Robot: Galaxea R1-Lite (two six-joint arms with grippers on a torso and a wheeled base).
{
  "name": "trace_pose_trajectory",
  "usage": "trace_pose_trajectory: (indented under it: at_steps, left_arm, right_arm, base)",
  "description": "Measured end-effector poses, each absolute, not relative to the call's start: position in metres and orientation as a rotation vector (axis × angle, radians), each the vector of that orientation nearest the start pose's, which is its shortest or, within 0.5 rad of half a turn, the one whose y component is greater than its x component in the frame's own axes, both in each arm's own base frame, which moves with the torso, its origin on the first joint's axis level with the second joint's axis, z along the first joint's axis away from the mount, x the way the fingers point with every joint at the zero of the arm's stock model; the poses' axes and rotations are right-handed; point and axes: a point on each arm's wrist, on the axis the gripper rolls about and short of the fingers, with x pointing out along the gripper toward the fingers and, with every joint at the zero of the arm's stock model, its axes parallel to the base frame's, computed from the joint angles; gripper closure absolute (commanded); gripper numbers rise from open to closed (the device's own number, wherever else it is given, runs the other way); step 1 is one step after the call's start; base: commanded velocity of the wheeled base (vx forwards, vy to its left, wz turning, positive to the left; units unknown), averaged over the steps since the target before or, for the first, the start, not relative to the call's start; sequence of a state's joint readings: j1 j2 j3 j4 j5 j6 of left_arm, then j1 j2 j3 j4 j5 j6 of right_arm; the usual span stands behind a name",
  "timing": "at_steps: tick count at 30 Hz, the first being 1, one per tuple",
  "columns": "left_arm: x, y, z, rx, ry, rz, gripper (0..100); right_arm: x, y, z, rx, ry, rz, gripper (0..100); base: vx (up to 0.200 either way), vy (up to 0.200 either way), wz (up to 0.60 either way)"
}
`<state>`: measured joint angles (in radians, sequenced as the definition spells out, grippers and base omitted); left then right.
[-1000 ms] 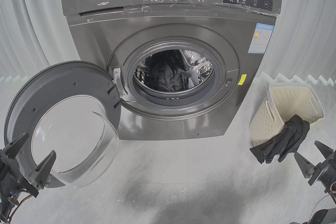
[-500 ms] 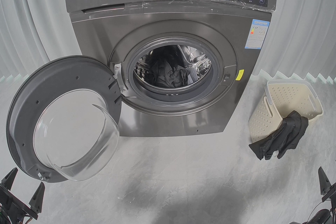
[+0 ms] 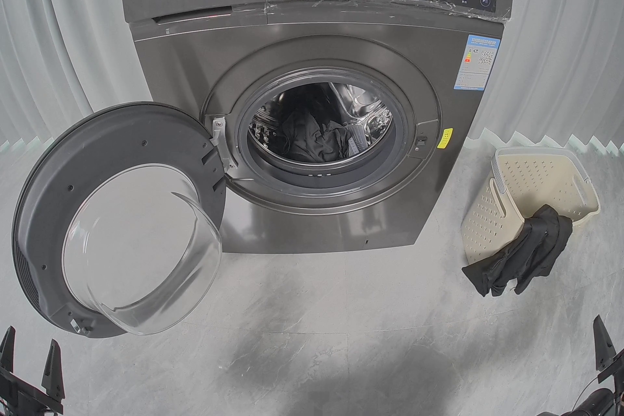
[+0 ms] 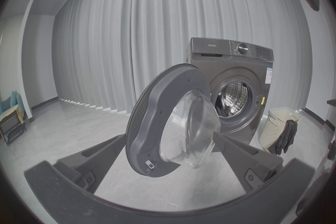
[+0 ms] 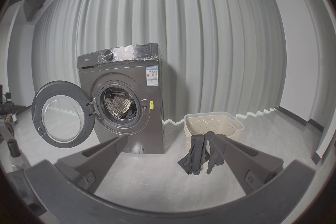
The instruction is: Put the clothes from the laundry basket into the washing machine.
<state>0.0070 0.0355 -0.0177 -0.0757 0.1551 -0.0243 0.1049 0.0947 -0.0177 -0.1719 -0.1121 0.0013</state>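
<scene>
The grey washing machine stands with its round door swung wide to the left. Dark clothes lie inside the drum. To the machine's right is the cream laundry basket, with a dark garment draped over its near rim and trailing onto the floor. My left gripper is low at the near left, open and holding nothing, short of the door. My right gripper is open too and holds nothing. One of its fingers shows at the near right, short of the garment.
Pale marble-look floor spreads between me and the machine. White pleated curtains hang behind it. The open door juts into the left side of the floor space. A small bench stands far off to the left.
The whole head view has shifted and the machine looks a little farther off, so the camera moved. Both grippers have dropped toward the bottom corners of the view, still open.
</scene>
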Motion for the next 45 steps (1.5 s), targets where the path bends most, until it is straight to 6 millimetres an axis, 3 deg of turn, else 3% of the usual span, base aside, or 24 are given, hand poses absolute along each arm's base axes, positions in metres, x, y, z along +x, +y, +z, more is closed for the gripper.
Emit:
trace_pose_trajectory:
  at_steps: [8, 14, 20, 25, 30, 35, 40, 45]
  left_arm:
    - [-0.024, 0.004, 0.087, -0.050, -0.073, 0.195, 0]
    - [-0.024, 0.005, 0.087, -0.022, -0.067, 0.229, 0]
    - [-0.024, 0.005, 0.087, 0.055, -0.058, 0.228, 0]
    - [-0.024, 0.004, 0.086, -0.035, -0.066, 0.184, 0]
    - [-0.024, 0.004, 0.087, -0.110, -0.074, 0.164, 0]
    - [-0.024, 0.002, 0.086, -0.003, -0.061, 0.108, 0]
    - [-0.024, 0.003, 0.085, 0.017, -0.049, 0.122, 0]
    - [-0.023, 0.000, 0.081, 0.006, -0.014, 0.016, 0]
  right_arm:
    - [-0.020, -0.003, 0.091, -0.128, -0.054, -0.076, 0]
    - [-0.022, -0.002, 0.086, -0.023, -0.039, -0.085, 0]
    - [-0.023, -0.001, 0.085, -0.001, -0.044, -0.065, 0]
    - [-0.023, 0.002, 0.083, 0.014, -0.030, 0.072, 0]
    - [-0.023, 0.002, 0.083, 0.014, -0.024, 0.061, 0]
    - [-0.023, 0.001, 0.082, 0.013, -0.021, 0.041, 0]
    - [-0.023, 0.001, 0.082, 0.015, -0.018, 0.042, 0]
    - [-0.023, 0.002, 0.082, 0.015, -0.017, 0.055, 0]
  base:
    - [0.000, -0.075, 0.00]
    - [-0.100, -0.200, 0.00]
    - [0.000, 0.000, 0.00]
    - [0.000, 0.000, 0.00]
    - [0.000, 0.000, 0.00]
    - [0.000, 0.000, 0.00]
    - [0.000, -0.200, 0.00]
    - [0.000, -0.200, 0.00]
